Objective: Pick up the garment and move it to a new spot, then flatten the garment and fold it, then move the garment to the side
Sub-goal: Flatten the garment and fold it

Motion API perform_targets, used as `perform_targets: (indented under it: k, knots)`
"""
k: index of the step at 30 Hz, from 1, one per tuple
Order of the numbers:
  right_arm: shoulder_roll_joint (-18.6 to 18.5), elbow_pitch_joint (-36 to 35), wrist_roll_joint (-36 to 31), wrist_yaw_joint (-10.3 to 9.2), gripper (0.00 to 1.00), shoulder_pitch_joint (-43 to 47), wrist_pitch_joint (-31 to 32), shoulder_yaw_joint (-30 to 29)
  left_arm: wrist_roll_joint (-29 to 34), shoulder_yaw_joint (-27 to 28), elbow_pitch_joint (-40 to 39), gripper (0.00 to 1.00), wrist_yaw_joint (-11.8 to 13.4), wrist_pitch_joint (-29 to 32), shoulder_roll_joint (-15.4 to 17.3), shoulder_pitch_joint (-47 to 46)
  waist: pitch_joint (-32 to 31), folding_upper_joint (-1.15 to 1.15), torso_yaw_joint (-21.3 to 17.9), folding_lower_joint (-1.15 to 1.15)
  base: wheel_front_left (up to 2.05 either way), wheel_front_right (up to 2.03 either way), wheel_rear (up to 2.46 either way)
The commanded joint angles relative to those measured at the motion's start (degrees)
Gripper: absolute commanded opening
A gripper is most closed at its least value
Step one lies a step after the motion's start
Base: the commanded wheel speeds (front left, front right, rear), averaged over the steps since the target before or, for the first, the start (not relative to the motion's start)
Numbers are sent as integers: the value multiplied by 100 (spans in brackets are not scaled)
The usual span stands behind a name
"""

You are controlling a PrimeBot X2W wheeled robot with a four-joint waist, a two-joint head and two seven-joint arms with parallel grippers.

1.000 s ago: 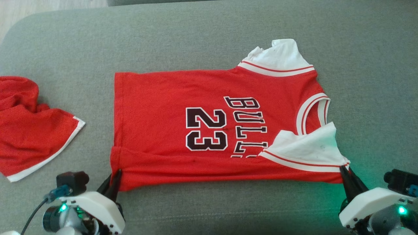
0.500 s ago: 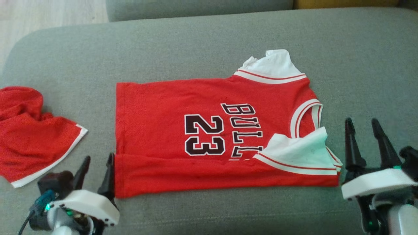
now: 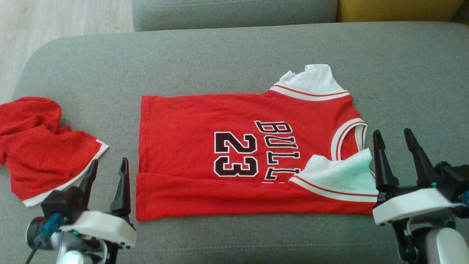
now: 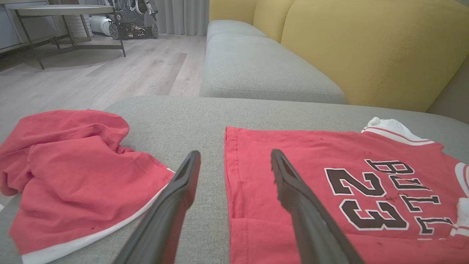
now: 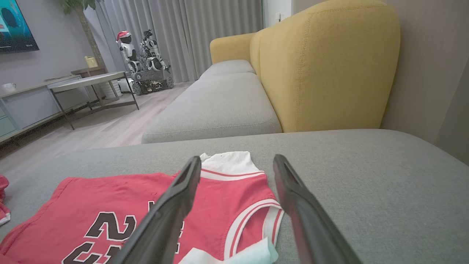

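Observation:
The garment is a red jersey with white sleeves, black "BULLS" and "23" on it, lying flat on the grey cushion with its near long edge folded over. It also shows in the left wrist view and the right wrist view. My left gripper stands open just left of the jersey's near hem corner, nothing between its fingers. Open as well, my right gripper hovers just right of the near white sleeve, apart from the cloth.
Another crumpled red cloth with a white band lies at the cushion's left end. A second grey seat and a yellow backrest stand beyond. Wood floor lies to the left, with a table and other robots far off.
Both grippers let go of the jersey's near edge, opened and drew slightly away. The fold stayed in place. The camera tilted, shifting the whole picture downward.

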Motion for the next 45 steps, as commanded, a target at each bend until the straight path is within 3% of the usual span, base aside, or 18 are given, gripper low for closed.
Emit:
perform_targets:
  k: [1,6,12,23,33,34,35,45]
  knots:
    - [-60,-209,3,-4,100,-211,22,138,46,215,-238,100,46,-15,149,-153,16,0,5,0,0,0,0]
    - [-60,-234,36,-4,100,-274,26,139,33,207,-295,100,0,58,221,-285,133,0,6,0,0,0,0]
    - [-60,-325,58,-4,100,-555,50,131,-111,101,177,100,-380,170,251,-1312,633,0,-31,0,0,0,0]
    - [-60,-341,70,-4,100,-1115,-3,336,-485,-41,2920,100,-1079,377,-13,-3880,1700,0,-237,0,0,0,0]
    - [-60,-122,258,-4,100,-1341,-304,428,-731,-184,4995,100,-1453,251,-20,-4894,2008,0,-419,0,0,0,0]
    - [-60,-90,268,-4,100,-1351,-320,412,-731,-213,5096,27,-1467,171,-18,-4952,2011,0,-421,0,0,0,0]
    - [-60,-55,280,-4,100,-1371,-337,397,-739,-242,5216,0,-1478,138,-24,-4998,2007,0,-423,0,0,0,0]
    - [-61,798,162,-4,100,-2401,-391,-29,-827,-554,5922,0,-1522,-278,-234,-5362,1915,0,-244,0,0,0,0]
